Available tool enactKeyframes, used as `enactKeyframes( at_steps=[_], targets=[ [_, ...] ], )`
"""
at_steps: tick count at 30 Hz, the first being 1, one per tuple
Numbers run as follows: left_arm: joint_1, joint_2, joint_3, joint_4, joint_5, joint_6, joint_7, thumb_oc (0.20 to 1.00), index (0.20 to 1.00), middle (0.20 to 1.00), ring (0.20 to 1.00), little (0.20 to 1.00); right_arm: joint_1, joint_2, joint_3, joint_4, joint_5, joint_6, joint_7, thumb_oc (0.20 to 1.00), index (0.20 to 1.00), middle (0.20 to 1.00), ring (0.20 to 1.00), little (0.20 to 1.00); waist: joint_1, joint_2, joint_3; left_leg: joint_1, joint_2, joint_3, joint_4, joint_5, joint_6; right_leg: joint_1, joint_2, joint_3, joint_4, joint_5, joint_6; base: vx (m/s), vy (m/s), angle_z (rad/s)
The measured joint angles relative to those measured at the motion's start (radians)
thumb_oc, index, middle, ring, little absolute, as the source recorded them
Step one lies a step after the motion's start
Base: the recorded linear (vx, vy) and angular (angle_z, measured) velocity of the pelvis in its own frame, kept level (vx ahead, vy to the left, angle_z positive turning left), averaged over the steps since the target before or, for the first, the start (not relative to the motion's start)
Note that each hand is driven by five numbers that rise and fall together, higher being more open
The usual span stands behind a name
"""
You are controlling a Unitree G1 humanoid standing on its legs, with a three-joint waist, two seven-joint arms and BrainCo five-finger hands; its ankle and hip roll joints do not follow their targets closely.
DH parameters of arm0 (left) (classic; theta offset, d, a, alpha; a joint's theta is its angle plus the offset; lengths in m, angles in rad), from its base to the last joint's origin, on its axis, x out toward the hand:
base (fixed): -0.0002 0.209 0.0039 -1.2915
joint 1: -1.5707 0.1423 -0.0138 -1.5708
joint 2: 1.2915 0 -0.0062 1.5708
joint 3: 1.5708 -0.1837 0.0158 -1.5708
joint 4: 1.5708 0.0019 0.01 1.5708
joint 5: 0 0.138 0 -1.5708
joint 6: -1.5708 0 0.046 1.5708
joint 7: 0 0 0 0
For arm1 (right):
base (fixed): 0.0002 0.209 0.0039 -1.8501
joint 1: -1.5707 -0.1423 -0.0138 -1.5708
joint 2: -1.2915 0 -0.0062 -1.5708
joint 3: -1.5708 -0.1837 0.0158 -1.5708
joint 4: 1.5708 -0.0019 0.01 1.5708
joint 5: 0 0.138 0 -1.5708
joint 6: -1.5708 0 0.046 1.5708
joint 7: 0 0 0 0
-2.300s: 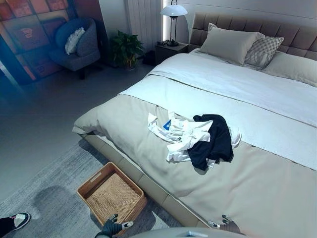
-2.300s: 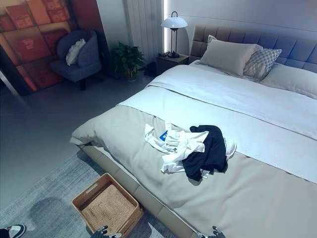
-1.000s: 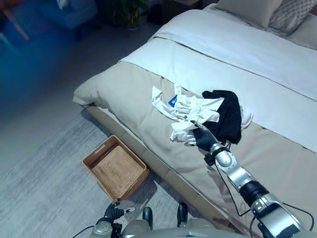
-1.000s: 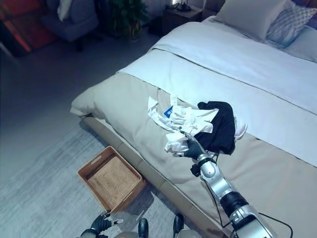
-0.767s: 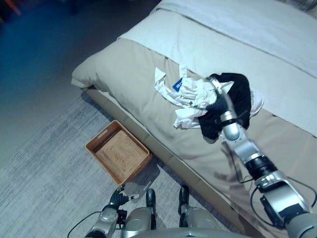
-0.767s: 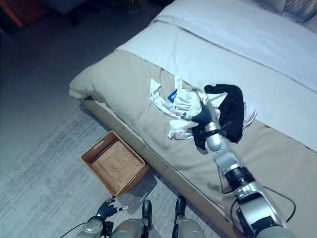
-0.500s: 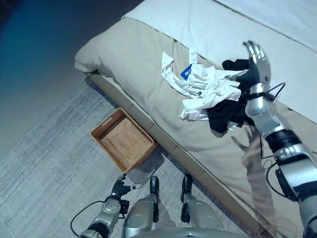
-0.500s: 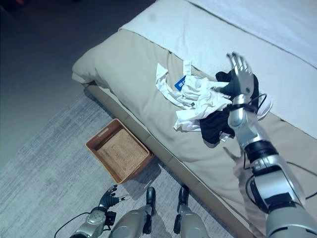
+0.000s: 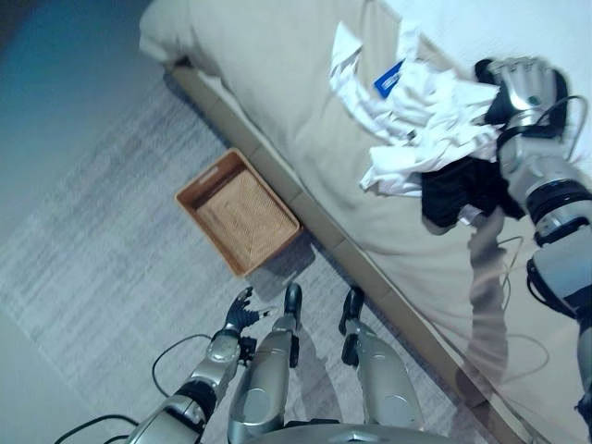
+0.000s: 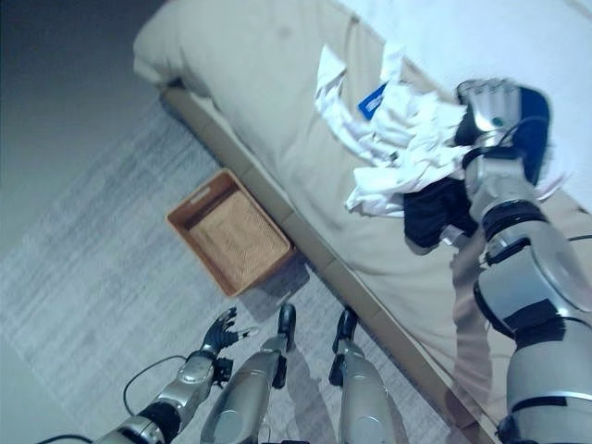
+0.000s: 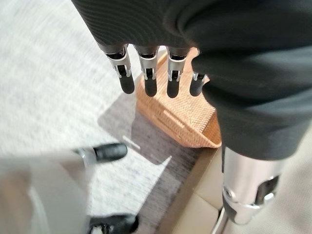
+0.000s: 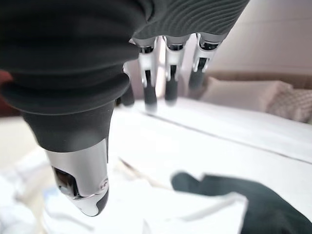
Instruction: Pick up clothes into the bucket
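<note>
A pile of clothes lies near the bed's edge: crumpled white garments (image 9: 421, 116) with a blue tag, and a dark garment (image 9: 460, 188) partly under them. My right hand (image 9: 524, 83) hovers over the far side of the pile, open, its fingers (image 12: 169, 73) straight and holding nothing; the dark garment (image 12: 234, 195) and white cloth (image 12: 195, 214) lie below it. The woven basket (image 9: 239, 211) sits on the rug beside the bed, with nothing in it. My left hand (image 9: 240, 314) hangs low near the floor, open, with the basket (image 11: 181, 119) beyond its fingers (image 11: 148, 78).
The beige bed cover (image 9: 277, 74) slopes down to the bed's base (image 9: 370, 277), which runs between the basket and the clothes. A grey rug (image 9: 111, 240) covers the floor around the basket.
The camera has tilted further down. My right hand has lifted from the near edge of the pile and crossed over it to the far side, still holding nothing. The clothes and basket have not moved.
</note>
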Motion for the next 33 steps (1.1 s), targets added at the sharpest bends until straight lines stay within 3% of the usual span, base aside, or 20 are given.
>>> enactKeyframes(
  at_steps=[2,9,11,19,20,21,22,23,24,33],
  targets=[
    [-0.007,-0.002,-0.011,-0.011,-0.022,-0.002,0.001,1.000,1.000,1.000,1.000,1.000,-0.027,0.005,0.056,0.005,-0.029,-0.001,0.023,1.000,1.000,1.000,1.000,1.000,0.009,-0.001,0.020,-0.045,-0.003,-0.008,0.010,0.000,0.000,-0.065,-0.011,-0.004,0.056,-0.014,-0.009,-0.03,-0.035,0.06],
    [-0.012,0.001,-0.021,-0.022,-0.046,-0.001,0.002,1.000,1.000,1.000,1.000,1.000,-0.057,0.037,0.057,0.053,-0.026,0.003,0.080,1.000,1.000,1.000,1.000,1.000,0.014,-0.001,0.037,-0.116,-0.011,-0.031,0.012,0.026,0.009,-0.162,-0.031,-0.016,0.137,-0.029,-0.017,0.01,-0.031,0.13],
    [-0.022,0.000,-0.023,-0.033,-0.069,0.000,0.002,1.000,1.000,1.000,1.000,1.000,-0.063,0.036,0.055,0.079,-0.001,0.004,0.097,1.000,1.000,1.000,1.000,1.000,0.010,-0.002,0.039,-0.137,-0.023,-0.037,0.004,0.033,0.014,-0.186,-0.044,-0.016,0.152,-0.058,-0.014,0.05,-0.024,0.15],
    [-0.021,0.004,-0.023,-0.107,-0.126,-0.001,0.002,1.000,1.000,1.000,1.000,1.000,-0.073,0.029,-0.022,0.120,0.192,0.004,0.161,1.000,1.000,1.000,1.000,1.000,0.010,-0.002,0.039,-0.231,-0.027,-0.044,0.004,0.062,0.021,-0.302,-0.055,-0.016,0.202,-0.058,-0.015,0.01,0.004,0.03],
    [-0.021,0.004,-0.023,-0.111,-0.136,-0.001,0.001,1.000,1.000,1.000,1.000,1.000,-0.073,0.029,-0.022,0.121,0.209,0.004,0.164,0.956,0.956,0.956,0.956,0.956,0.010,-0.002,0.039,-0.240,-0.027,-0.044,0.004,0.065,0.021,-0.311,-0.055,-0.016,0.205,-0.058,-0.015,0.00,0.000,0.00],
    [-0.021,0.003,-0.023,-0.111,-0.141,-0.001,0.001,1.000,1.000,1.000,1.000,1.000,-0.075,0.029,-0.022,0.122,0.213,0.004,0.167,0.862,0.862,0.862,0.862,0.862,0.011,-0.002,0.039,-0.243,-0.026,-0.044,0.004,0.066,0.020,-0.316,-0.055,-0.016,0.206,-0.058,-0.015,0.00,0.000,0.00],
    [-0.021,0.002,-0.023,-0.112,-0.142,-0.001,0.001,1.000,1.000,1.000,1.000,1.000,-0.082,0.029,-0.021,0.123,0.224,0.004,0.175,0.592,0.592,0.592,0.592,0.592,0.011,-0.002,0.039,-0.248,-0.026,-0.043,0.002,0.067,0.020,-0.322,-0.055,-0.015,0.208,-0.058,-0.015,0.00,0.000,0.00],
    [-0.021,0.001,-0.023,-0.114,-0.143,0.000,0.001,1.000,1.000,1.000,1.000,1.000,-0.095,0.028,-0.022,0.125,0.235,0.004,0.182,0.250,0.250,0.250,0.250,0.250,0.010,-0.002,0.039,-0.255,-0.026,-0.043,0.002,0.068,0.020,-0.330,-0.055,-0.015,0.210,-0.058,-0.015,0.00,0.000,0.00],
    [-0.021,0.001,-0.023,-0.116,-0.143,0.000,0.001,1.000,1.000,1.000,1.000,1.000,-0.102,0.027,-0.022,0.129,0.247,0.004,0.184,0.200,0.200,0.200,0.200,0.200,0.010,-0.002,0.039,-0.258,-0.026,-0.043,0.002,0.068,0.020,-0.334,-0.055,-0.015,0.210,-0.058,-0.016,0.00,0.000,0.00],
    [-0.024,-0.002,-0.027,-0.130,-0.149,0.000,0.002,1.000,1.000,1.000,1.000,1.000,-0.171,0.002,-0.017,0.128,0.286,0.002,0.185,0.200,0.200,0.200,0.200,0.200,0.012,-0.002,0.039,-0.260,-0.029,-0.041,0.002,0.069,0.020,-0.336,-0.058,-0.014,0.209,-0.058,-0.016,0.00,0.000,0.00]
  ],
)
